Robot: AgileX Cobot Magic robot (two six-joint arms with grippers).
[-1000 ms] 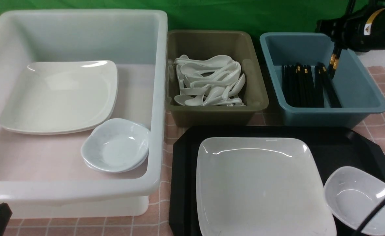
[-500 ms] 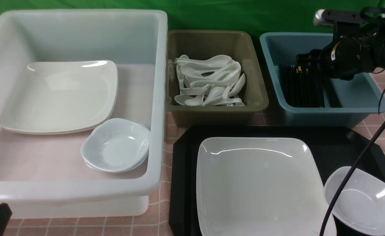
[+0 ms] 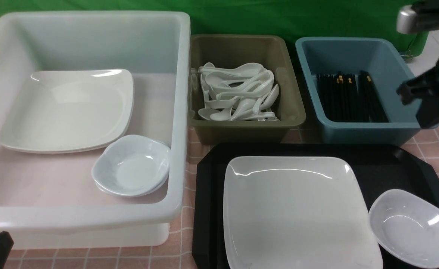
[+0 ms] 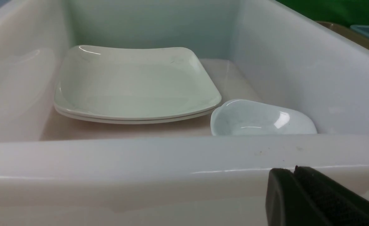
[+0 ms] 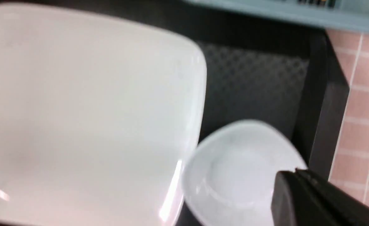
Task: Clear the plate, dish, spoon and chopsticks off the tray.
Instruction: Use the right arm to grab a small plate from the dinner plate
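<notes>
My right gripper [image 5: 289, 183] hangs with its jaws pressed together on nothing, aimed down toward the dish [image 3: 411, 228]. My left gripper [image 4: 292, 179] sits low in front of the white tub [image 3: 85, 218], jaws likewise together and empty.

The plate [image 3: 298, 209] fills the middle of the tray [image 3: 391, 164]. The dish lies at its right, tight against the plate's edge; I can't tell whether they touch. No spoon or chopsticks lie on the tray.

I judge the dish is the next piece to take. I'd spread the jaws first, then come down on the rim facing away from the plate, one finger inside and one outside. The glaze looks slippery, so I'd pinch firmly and lift straight up before swinging away, so the plate isn't nudged.
</notes>
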